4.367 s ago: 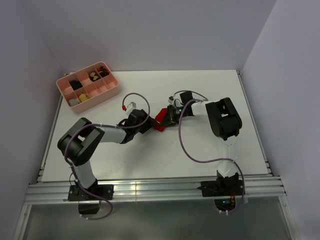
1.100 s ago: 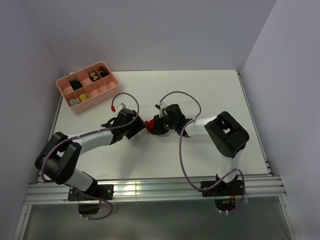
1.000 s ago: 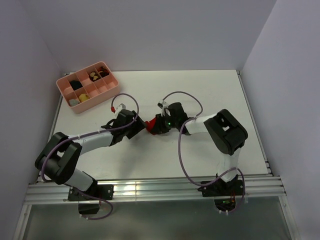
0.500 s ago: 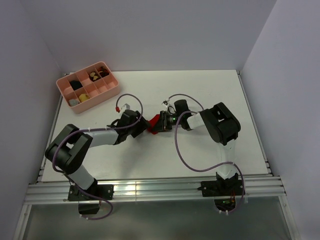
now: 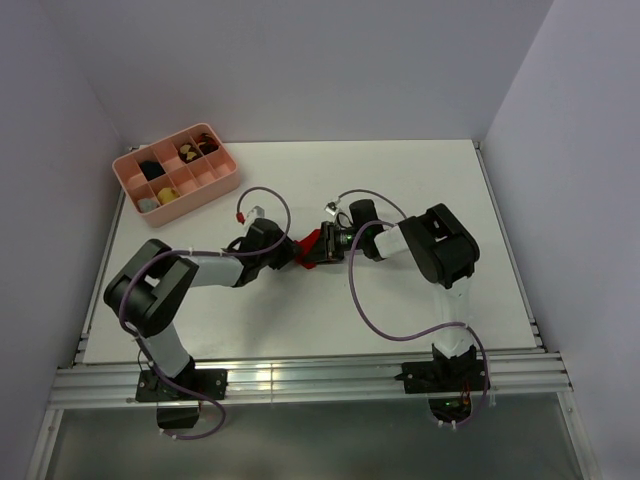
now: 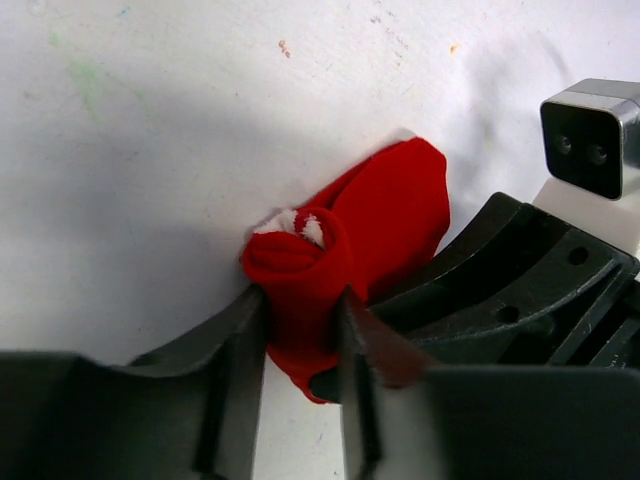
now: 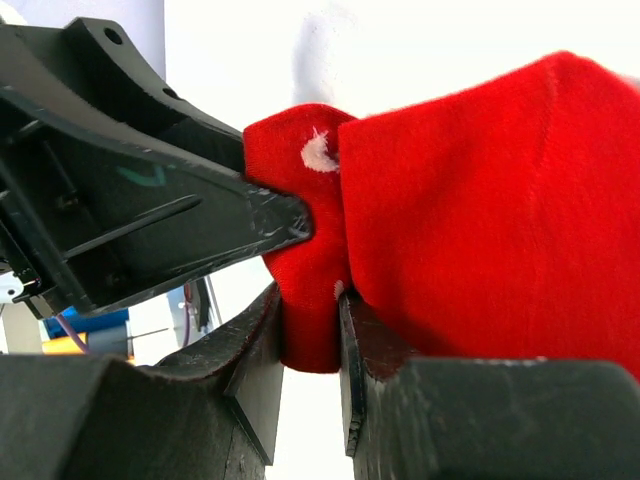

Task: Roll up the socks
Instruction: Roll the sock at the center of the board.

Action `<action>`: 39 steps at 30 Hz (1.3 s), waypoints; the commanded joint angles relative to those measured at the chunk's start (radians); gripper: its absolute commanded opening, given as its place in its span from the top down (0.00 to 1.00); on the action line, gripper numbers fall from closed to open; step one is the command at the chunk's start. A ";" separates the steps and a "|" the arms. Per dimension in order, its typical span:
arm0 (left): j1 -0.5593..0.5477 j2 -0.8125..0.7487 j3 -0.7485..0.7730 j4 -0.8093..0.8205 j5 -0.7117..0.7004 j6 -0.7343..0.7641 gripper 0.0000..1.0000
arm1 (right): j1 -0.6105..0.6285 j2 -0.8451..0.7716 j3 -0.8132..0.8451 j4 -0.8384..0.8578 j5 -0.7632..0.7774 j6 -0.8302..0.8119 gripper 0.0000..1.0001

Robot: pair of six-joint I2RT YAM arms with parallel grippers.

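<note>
The socks (image 5: 308, 247) sit near the middle of the tabletop (image 5: 400, 180), slightly toward 9 o'clock from its centre, caught between both arms. The left gripper (image 5: 283, 252) comes in from 9 o'clock and the right gripper (image 5: 328, 243) from 3 o'clock, so the two meet almost nose to nose over the red fabric.

In the left wrist view the left jaws press on either side of a tight red coil with a bit of white showing at its core, so they grip the rolled end of the socks (image 6: 340, 240). A broader, flatter red flap spreads away toward 1 o'clock, under the other arm's black housing. In the right wrist view the right jaws pinch a narrow fold at the lower edge of the socks (image 7: 480, 220), with the bulk of the fabric bulging toward 3 o'clock.

The roll looks roughly half made. One end is wound, but the loose flap is not yet taken up. What seems left is winding that remainder onto the coil and securing it so that it holds as a compact bundle. A pink divided tray (image 5: 195, 205) with other small bundles sits well apart at 10 o'clock.
</note>
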 commanded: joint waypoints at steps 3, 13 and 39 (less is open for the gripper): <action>-0.010 0.042 0.006 -0.031 0.012 0.026 0.84 | -0.004 -0.028 -0.024 -0.137 0.091 -0.079 0.90; -0.029 -0.008 0.081 -0.178 -0.066 0.124 1.00 | 0.024 -0.330 -0.124 -0.247 0.375 -0.254 0.52; -0.059 0.018 0.222 -0.372 -0.023 0.167 0.99 | 0.429 -0.416 -0.222 -0.009 1.063 -0.694 0.34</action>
